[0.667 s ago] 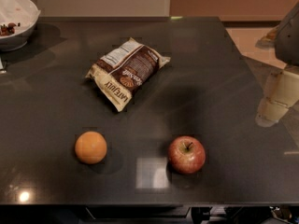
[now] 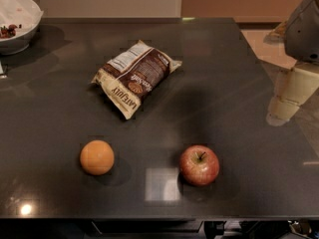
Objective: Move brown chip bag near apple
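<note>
The crinkly dark-brown chip bag with cream edges [image 2: 137, 76] carries "LATE JULY" along its cream edge. It lies well apart from the cream-coloured gripper [image 2: 280, 112], which is at the dark glossy worktop [image 2: 234, 83] rim. Its white nutrition label [image 2: 125, 59] is too small to read.

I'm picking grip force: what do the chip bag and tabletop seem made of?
The brown chip bag looks like thin plastic film, semi-glossy: creases and crimped cream edges. The table seems polished dark stone or laminate: it mirrors lights. The tool hangs at the table's right edge, apparently cream plastic.
</note>
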`<state>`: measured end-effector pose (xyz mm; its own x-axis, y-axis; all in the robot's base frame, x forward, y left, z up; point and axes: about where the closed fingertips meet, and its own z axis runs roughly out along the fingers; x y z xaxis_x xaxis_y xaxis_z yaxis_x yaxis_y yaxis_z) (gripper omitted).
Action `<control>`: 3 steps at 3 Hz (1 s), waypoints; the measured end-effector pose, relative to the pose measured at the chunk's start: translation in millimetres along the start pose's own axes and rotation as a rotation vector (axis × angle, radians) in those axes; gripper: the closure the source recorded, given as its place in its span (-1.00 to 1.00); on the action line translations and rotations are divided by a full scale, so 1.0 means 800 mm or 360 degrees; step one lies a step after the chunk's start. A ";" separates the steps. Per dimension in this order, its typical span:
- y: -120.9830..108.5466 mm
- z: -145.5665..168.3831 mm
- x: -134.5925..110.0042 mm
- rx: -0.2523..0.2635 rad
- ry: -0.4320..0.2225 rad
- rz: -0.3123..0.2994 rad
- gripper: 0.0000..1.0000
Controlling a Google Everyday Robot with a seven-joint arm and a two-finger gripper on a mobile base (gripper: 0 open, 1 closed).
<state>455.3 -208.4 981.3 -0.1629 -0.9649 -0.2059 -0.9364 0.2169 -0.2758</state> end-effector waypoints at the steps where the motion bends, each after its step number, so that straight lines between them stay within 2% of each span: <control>1: -0.033 0.015 -0.031 0.0019 -0.0089 -0.0093 -1.00; 2: -0.062 0.048 -0.077 0.0001 -0.0232 -0.0187 -1.00; 3: -0.085 0.088 -0.120 -0.0015 -0.0345 -0.0235 -1.00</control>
<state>556.6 -119.8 953.7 0.0456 -0.9315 -0.3608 -0.9481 0.0734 -0.3093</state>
